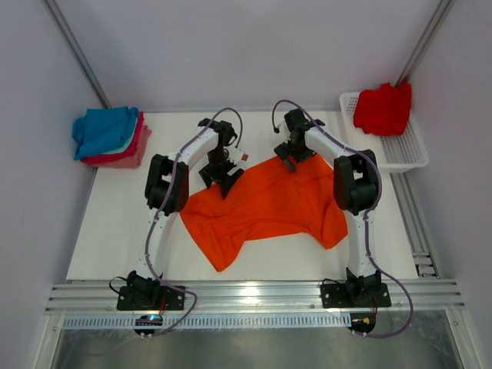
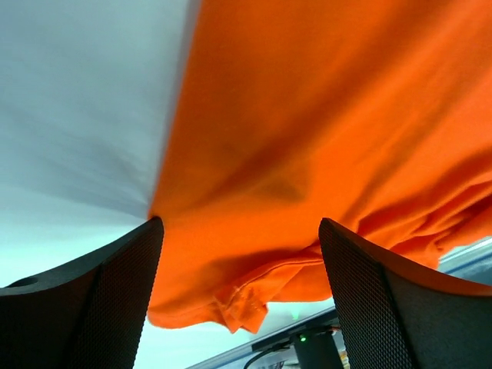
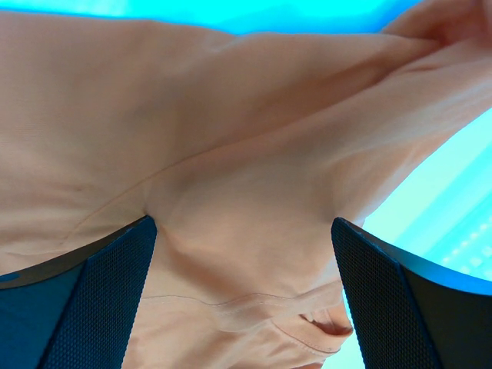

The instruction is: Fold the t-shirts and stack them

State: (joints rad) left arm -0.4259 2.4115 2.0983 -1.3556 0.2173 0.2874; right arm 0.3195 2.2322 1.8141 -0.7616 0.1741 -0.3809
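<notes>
Both arms reach forward with elbows bent and wrists tipped down over the far edge of the orange shirt (image 1: 265, 206), which lies rumpled mid-table (image 1: 115, 231). The left gripper (image 1: 221, 179) and right gripper (image 1: 290, 160) stand spread wide, pinching nothing.
</notes>
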